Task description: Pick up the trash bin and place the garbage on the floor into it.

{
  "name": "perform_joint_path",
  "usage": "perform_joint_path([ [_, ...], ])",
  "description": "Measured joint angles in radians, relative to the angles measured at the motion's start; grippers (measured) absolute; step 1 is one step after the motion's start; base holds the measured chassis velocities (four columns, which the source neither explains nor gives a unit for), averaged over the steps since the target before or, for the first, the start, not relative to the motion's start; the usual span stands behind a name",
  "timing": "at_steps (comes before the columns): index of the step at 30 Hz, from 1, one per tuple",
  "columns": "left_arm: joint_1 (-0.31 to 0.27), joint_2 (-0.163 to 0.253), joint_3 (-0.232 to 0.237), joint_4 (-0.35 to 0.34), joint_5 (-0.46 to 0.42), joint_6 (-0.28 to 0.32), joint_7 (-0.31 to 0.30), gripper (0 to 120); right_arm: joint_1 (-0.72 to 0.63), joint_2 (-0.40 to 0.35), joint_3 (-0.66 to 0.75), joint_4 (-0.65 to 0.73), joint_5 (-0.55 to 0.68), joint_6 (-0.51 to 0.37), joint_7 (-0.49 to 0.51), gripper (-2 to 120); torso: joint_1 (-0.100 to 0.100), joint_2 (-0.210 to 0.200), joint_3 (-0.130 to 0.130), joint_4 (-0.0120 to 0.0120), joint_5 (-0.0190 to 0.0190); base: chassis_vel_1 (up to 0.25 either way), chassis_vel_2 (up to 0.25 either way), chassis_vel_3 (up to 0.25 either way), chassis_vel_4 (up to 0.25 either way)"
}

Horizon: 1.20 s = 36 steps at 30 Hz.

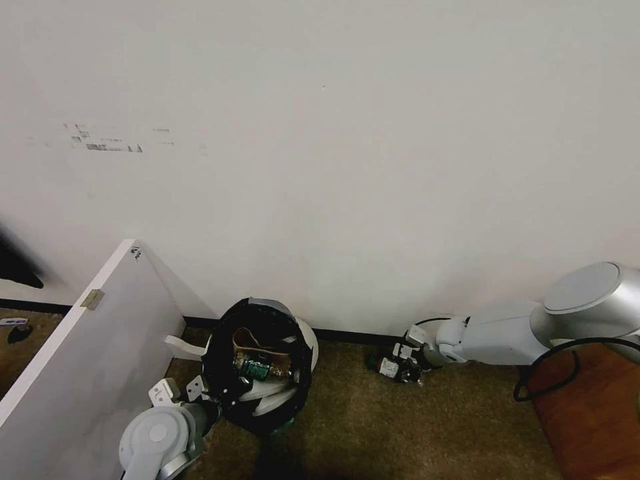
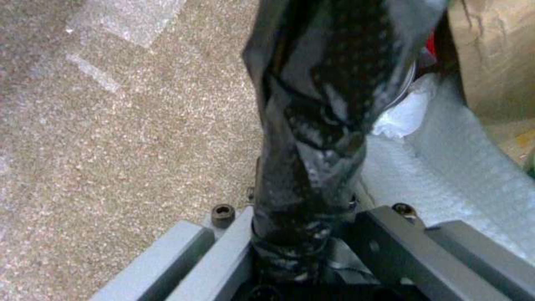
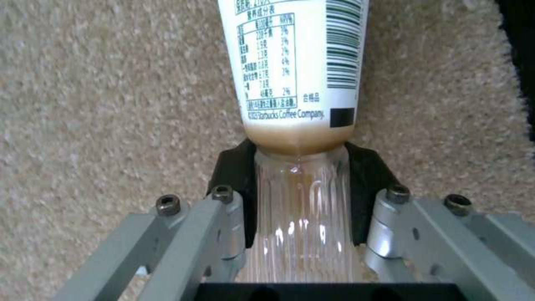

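My left gripper (image 2: 304, 234) pinches the trash bin's (image 1: 261, 363) bagged rim, bin tilted beside me, already holding litter (bottle, paper bag). Right gripper (image 3: 301, 196) clamps a coffee bottle (image 3: 295, 83) low over the floor (image 1: 433, 427); it remains to bin.

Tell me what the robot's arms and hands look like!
The left arm and right arm are smooth white and silver-grey, with big round joints. A black cable loops by the right one. The left hand and right hand have grey metal bars, dark screws and black pads.
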<state>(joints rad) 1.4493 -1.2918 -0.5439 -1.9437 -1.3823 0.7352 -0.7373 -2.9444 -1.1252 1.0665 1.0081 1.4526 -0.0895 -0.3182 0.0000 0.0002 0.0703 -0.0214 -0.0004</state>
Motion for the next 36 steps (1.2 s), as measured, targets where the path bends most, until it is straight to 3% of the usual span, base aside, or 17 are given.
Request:
perform_joint_path([
  [15,-0.018,0.008,-0.006,0.027,0.008,0.004,0.025,0,0.005,-0.020,0.015,0.056,0.025,-0.048,0.079,28,0.000,0.000,0.000,0.0001,0.0006,0.000,0.000,0.000,0.000],
  [21,-0.020,0.009,-0.012,0.041,0.026,0.003,0.050,0,0.025,-0.042,0.009,0.072,0.048,-0.051,0.093,27,0.000,-0.001,0.001,0.0004,0.0028,0.000,0.000,0.000,0.000],
  [36,-0.027,0.011,-0.056,0.065,0.038,0.003,0.081,0,0.096,-0.048,0.003,0.197,0.099,-0.065,0.162,25,0.000,-0.001,0.000,-0.0007,0.0002,0.000,0.000,0.000,0.000],
])
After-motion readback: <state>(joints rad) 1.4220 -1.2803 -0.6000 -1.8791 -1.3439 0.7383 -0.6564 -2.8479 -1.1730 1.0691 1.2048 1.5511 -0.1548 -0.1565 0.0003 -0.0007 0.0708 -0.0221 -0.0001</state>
